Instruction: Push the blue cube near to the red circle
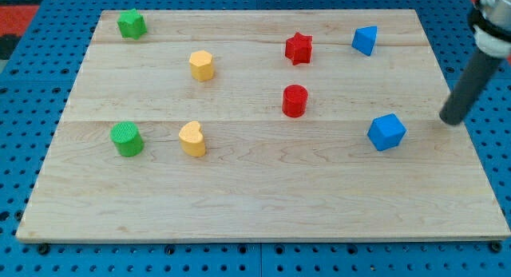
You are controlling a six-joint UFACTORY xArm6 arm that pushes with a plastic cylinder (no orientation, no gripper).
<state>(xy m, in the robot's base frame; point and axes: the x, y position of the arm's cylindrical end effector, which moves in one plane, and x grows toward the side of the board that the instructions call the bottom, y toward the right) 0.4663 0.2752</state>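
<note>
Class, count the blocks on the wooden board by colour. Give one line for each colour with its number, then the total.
Green: 2, the green block and the green cylinder
Yellow: 2, the yellow hexagon and the yellow heart
Red: 2, the red star and the red circle
Blue: 2, the blue block and the blue cube
Total: 8

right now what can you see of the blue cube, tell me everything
The blue cube is a small, solid-looking block with matte faces and sharp edges, turned so a corner faces the view's bottom. It sits flat on the wooden board, toward the view's right, right of and slightly below the red circle. Nothing touches it; my tip stands apart on its right.
</note>
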